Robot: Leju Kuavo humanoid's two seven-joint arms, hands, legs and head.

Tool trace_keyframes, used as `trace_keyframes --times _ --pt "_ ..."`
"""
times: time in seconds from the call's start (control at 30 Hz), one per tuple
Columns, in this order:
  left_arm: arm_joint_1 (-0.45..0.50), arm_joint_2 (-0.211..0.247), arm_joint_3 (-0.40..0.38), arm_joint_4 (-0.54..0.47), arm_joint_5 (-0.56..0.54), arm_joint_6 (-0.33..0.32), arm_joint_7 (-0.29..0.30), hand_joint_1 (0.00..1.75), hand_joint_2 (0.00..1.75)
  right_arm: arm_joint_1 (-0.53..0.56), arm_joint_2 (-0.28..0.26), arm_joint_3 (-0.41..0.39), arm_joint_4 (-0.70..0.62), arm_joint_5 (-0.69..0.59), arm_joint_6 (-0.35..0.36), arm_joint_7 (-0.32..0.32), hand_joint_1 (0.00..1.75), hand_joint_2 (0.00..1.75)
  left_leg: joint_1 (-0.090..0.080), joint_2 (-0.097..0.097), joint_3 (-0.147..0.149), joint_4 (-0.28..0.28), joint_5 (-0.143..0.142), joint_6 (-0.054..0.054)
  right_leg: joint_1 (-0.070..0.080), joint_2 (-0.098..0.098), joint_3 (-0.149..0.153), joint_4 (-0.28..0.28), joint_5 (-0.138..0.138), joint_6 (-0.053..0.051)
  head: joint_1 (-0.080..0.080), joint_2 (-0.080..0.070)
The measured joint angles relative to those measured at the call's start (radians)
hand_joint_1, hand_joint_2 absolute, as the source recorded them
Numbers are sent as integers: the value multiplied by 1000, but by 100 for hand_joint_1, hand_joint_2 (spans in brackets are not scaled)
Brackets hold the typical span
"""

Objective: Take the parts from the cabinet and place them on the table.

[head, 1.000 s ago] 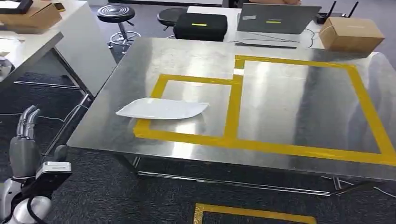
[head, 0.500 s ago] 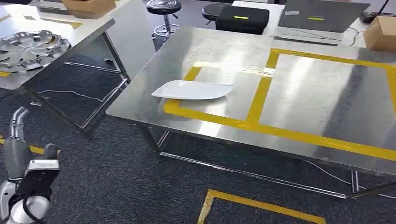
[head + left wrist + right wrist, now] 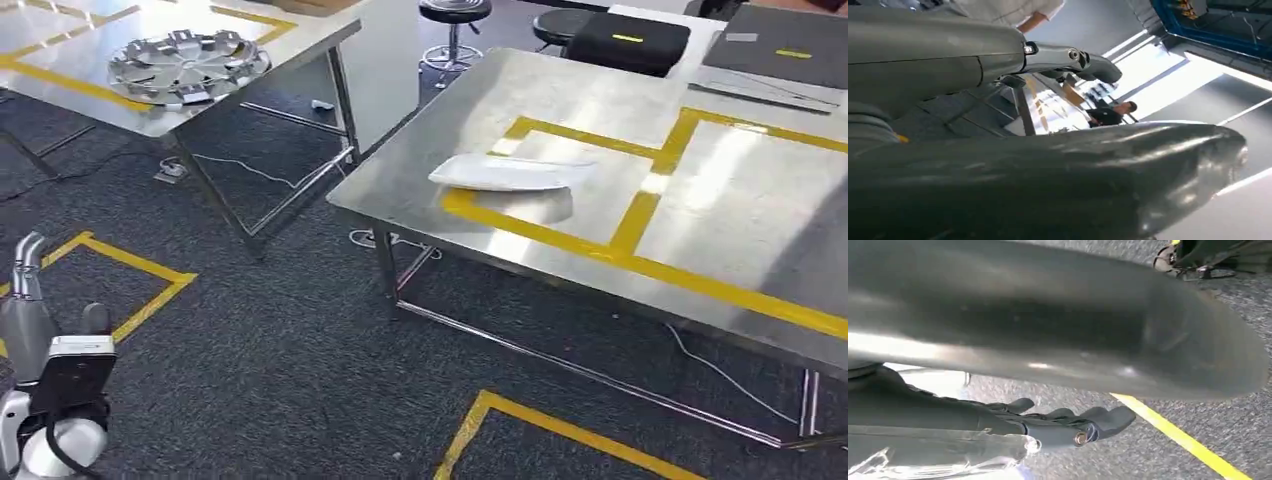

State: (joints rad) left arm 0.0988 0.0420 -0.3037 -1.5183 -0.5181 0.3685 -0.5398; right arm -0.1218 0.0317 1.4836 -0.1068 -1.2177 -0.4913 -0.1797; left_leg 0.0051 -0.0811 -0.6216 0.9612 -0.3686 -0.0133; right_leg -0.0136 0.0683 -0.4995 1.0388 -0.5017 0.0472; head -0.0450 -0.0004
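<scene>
**One part on the surface, robot hands carrying nothing, cabinet not in sight**

We see the left robot hand (image 3: 27, 300) low at the robot's side over the dark grey carpet floor (image 3: 280, 380), fingers (image 3: 28, 255) extended, nothing in it. In the left wrist view the same robot hand (image 3: 1063, 57) shows fingers stretched out, released. The right robot hand (image 3: 1068, 422) hangs over the carpet beside a yellow floor tape line (image 3: 1183, 440), fingers loosely extended, grasping nothing as far as we can tell.

Progress, as we judge it: one flat white plastic part (image 3: 505, 172) already lies on the shiny steel surface (image 3: 420, 130), across the left tape line of the smaller yellow tape rectangle (image 3: 620, 245) and near its front-left corner. The larger taped area to the right looks bare. We take the task as partly done: more parts to fetch, and both hands free for the next pick. We cannot tell how many remain.

Room: a wide carpet aisle runs between this surface's left edge and a second steel surface (image 3: 60, 95) carrying a silver wheel-cover disc (image 3: 188, 65). Watch the table legs (image 3: 385, 270), the low crossbar (image 3: 600, 375) and loose cables (image 3: 250, 170) on the floor. Black round stools (image 3: 455, 12) stand further back.
</scene>
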Motion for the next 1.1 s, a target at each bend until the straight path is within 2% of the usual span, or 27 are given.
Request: trace_keyframes --times 0.03,0.1,0.17,0.2,0.23,0.27,0.3,0.33,0.37,0.4,0.43,0.47,0.5,0.53,0.6,0.67,0.7,0.73,0.77,0.83,0.87,0.9,0.93,0.97,1.0,1.03,1.1 --pt "-2 -1 0 0 -2 1 0 0 0 0 0 0 0 3 0 0 0 0 -4 -10 -9 2 8 -6 -3 30 41 -58 -24 0 -1 0" --pt "-2 -1 0 0 -4 1 -2 0 0 1 0 0 0 8 0 -1 0 0 -3 -29 -14 1 26 -17 1 10 24 -53 -22 -2 -3 0" --pt "4 -2 1 0 -4 1 -2 0 0 -1 2 0 0 8 1 0 0 0 1 -49 -22 -3 41 -29 -3 -19 15 -52 -9 -22 -3 0" --pt "6 -3 1 0 -4 2 -2 0 0 -3 0 0 0 8 0 0 0 0 -4 -2 -31 11 15 -31 -1 -34 13 -52 -2 -32 -6 0" --pt "3 -3 2 0 -4 1 -2 0 0 -2 0 0 0 8 0 0 0 0 -5 38 -49 56 -38 -36 1 -44 7 -52 6 -40 -20 0" --pt "0 -4 2 0 -4 1 -2 0 0 0 0 0 0 8 0 0 0 0 -4 59 -78 135 -98 -40 5 -60 -3 -52 14 -42 -23 0" --pt "1 -5 1 0 -4 1 -2 0 0 3 0 0 0 8 0 0 0 0 -3 68 -109 227 -146 -43 6 -75 -13 -52 21 -43 -23 0" --pt "1 -5 1 0 -4 1 -2 0 0 4 0 0 0 8 0 0 0 0 -3 69 -132 303 -174 -45 8 -90 -23 -51 28 -43 -23 0" --pt "1 -6 2 2 -4 1 -2 0 0 5 0 0 0 8 0 0 0 0 -2 69 -134 334 -173 -45 9 -107 -31 -51 33 -43 -23 0" --pt "1 -6 2 2 -4 1 -2 0 0 4 0 0 0 8 0 0 0 0 -2 70 -111 319 -154 -44 10 -122 -38 -51 37 -42 -23 0" --pt "1 -6 2 3 -4 1 -2 0 0 3 0 0 0 8 0 0 0 0 -3 73 -69 265 -127 -42 12 -135 -43 -51 41 -41 -24 0" --pt "1 -6 2 3 -4 1 -2 0 0 1 0 0 0 8 0 0 0 0 -4 85 -4 172 -98 -37 13 -148 -45 -51 44 -40 -23 0" --pt "0 -6 2 2 -4 1 -2 0 0 0 0 0 0 8 0 0 0 0 -8 125 72 68 -84 -30 15 -158 -44 -51 46 -37 -23 0" --pt "-4 -6 2 3 -4 1 -2 0 0 1 0 0 0 8 0 0 0 0 -14 166 122 9 -89 -25 21 -169 -47 -49 47 -34 -24 0" --pt "-6 -7 1 3 -4 2 -3 0 0 -1 0 0 0 8 0 0 0 0 -20 153 112 -9 -88 -10 23 -192 -51 -47 56 -23 -21 0" --pt "-1 -7 2 3 -4 2 -3 0 0 -2 0 0 0 9 1 0 0 0 -20 126 99 -14 -81 9 22 -216 -50 -49 60 -13 -22 0" --pt "0 -8 2 3 -5 2 -4 0 0 -3 0 0 0 10 1 0 0 0 -13 117 99 -19 -72 17 19 -177 -60 -38 47 -2 -23 0" --pt "-1 -9 2 3 -10 8 -8 0 0 -2 0 0 0 12 0 0 0 0 -11 105 92 -19 -68 24 19 -120 -75 2 11 3 -17 0" --pt "0 -9 2 3 -25 15 -15 0 0 0 0 0 0 16 1 0 0 0 -11 95 86 -19 -62 28 18 -89 -106 80 -35 4 -15 0" --pt "3 -9 1 3 -46 29 -23 0 0 6 0 0 0 25 2 3 0 0 -12 69 73 -18 -51 31 19 -72 -170 239 -106 5 -14 0" --pt "11 -9 -1 3 -54 35 -25 0 0 8 0 0 0 29 3 6 0 0 -13 54 67 -18 -45 31 19 -70 -184 277 -115 3 -14 0" --pt "17 -9 -2 3 -60 40 -27 0 0 9 0 0 0 32 2 6 0 0 -13 39 63 -17 -41 29 19 -70 -172 260 -97 1 -13 0" --pt "22 -9 -3 3 -61 43 -27 0 0 8 0 0 0 35 2 6 0 0 -13 23 61 -17 -37 27 19 -68 -139 201 -63 -2 -13 0" --pt "24 -9 -3 3 -65 47 -28 0 0 7 0 0 0 36 0 6 0 0 -12 7 59 -17 -33 24 19 -59 -82 98 -15 -6 -13 0" --pt "25 -9 -3 3 -68 51 -29 0 0 7 0 0 0 40 0 5 0 0 -11 -7 58 -16 -30 21 16 -26 -25 -1 25 -10 -13 0" --pt "26 -8 -4 3 -69 55 -29 0 0 6 0 0 0 43 0 4 0 0 -14 -16 54 -13 -26 16 10 45 1 -56 13 -17 -14 0" --pt "27 -8 -4 3 -82 64 -27 0 0 6 0 0 0 48 -1 4 0 0 -9 -40 40 -9 -18 4 13 28 -1 -61 15 -20 -14 0"
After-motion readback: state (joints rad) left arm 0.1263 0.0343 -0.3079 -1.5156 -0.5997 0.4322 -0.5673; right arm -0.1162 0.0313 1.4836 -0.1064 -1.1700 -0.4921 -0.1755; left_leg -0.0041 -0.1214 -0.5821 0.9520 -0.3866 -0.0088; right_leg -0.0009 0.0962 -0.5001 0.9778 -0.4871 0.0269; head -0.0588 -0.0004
